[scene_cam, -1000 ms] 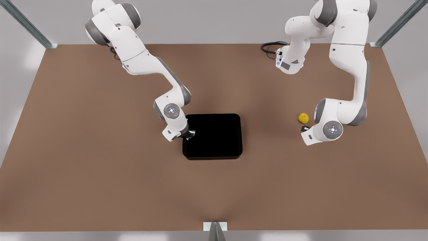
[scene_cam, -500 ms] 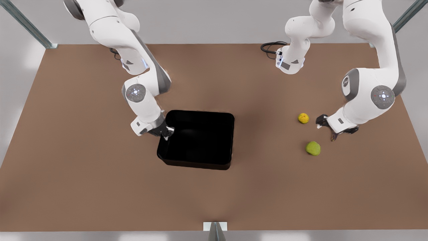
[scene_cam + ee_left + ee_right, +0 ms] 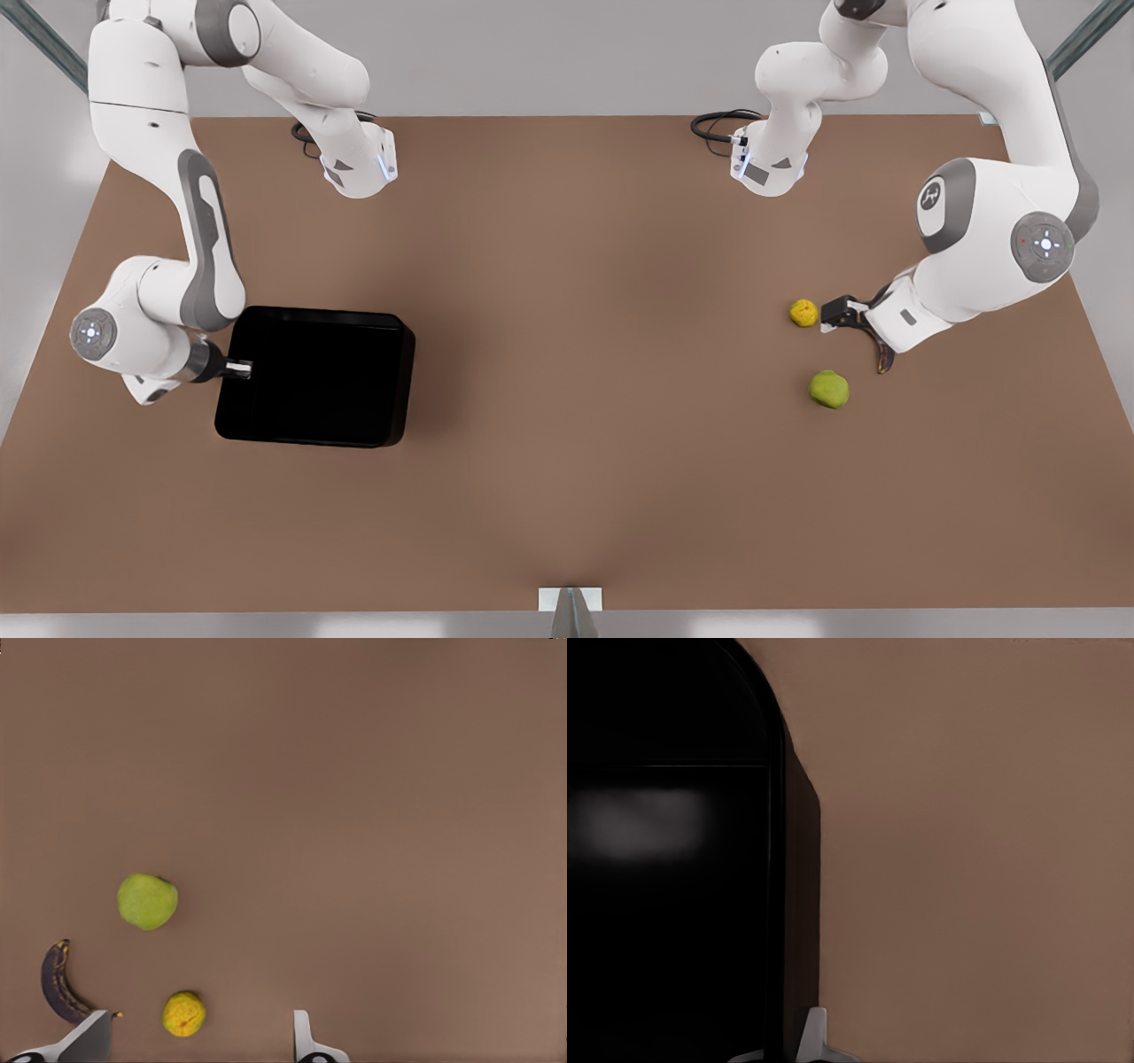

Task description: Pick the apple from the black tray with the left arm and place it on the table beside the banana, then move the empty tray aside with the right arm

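The yellow-green apple [image 3: 829, 390] [image 3: 147, 901] rests on the brown table [image 3: 567, 354], close to the dark banana [image 3: 883, 357] [image 3: 58, 983]. My left gripper [image 3: 842, 313] [image 3: 199, 1043] hovers open above the table between the banana and a small yellow-orange fruit, holding nothing. Part of the banana is hidden under that hand in the front view. The glossy black tray [image 3: 319, 381] [image 3: 673, 904] lies empty at the front view's left. My right gripper [image 3: 237, 366] [image 3: 784, 1050] is shut on the tray's wall at its side edge.
A speckled yellow-orange fruit [image 3: 803, 313] [image 3: 183, 1013] sits just beside the left gripper's fingers. Metal frame posts stand at the table corners [image 3: 35, 35] and at the near edge [image 3: 570, 611]. A black cable [image 3: 718, 124] lies at the back.
The right gripper has dragged the tray well toward the front view's left. The left gripper has drifted slightly toward the yellow-orange fruit; the apple stays put.
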Robot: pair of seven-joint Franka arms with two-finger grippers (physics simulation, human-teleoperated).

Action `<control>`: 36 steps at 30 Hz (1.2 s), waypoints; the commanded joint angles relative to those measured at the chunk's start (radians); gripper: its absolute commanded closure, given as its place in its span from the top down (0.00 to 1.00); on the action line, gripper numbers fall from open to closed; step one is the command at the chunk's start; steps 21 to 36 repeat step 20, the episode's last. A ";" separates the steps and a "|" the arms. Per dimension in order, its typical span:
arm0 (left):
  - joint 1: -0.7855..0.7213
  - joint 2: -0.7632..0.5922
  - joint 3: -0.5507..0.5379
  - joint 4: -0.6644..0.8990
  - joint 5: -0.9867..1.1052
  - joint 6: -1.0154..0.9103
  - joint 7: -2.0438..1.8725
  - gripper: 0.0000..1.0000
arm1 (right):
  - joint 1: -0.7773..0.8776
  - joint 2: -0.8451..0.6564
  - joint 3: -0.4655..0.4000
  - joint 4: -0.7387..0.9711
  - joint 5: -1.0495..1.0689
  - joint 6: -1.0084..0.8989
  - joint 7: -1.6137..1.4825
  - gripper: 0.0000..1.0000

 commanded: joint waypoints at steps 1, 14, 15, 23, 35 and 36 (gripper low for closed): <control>0.000 0.000 0.001 0.001 -0.003 -0.012 -0.160 1.00 | -0.002 0.013 0.000 0.000 -0.011 0.033 -0.642 0.00; -0.013 0.010 0.001 0.007 0.006 -0.012 -0.159 1.00 | 0.003 -0.102 0.015 0.011 0.066 -0.085 -0.429 1.00; -0.015 0.010 0.001 0.007 0.006 -0.012 -0.159 1.00 | 0.005 -0.158 0.055 0.020 0.066 -0.150 -0.263 1.00; -0.015 0.012 -0.001 0.010 0.013 -0.012 -0.159 1.00 | 0.011 -0.256 0.256 0.395 -0.086 -0.673 0.260 1.00; -0.015 0.012 -0.001 0.010 0.013 -0.012 -0.159 1.00 | 0.011 -0.256 0.256 0.395 -0.086 -0.673 0.260 1.00; -0.015 0.012 -0.001 0.010 0.013 -0.012 -0.159 1.00 | 0.011 -0.256 0.256 0.395 -0.086 -0.673 0.260 1.00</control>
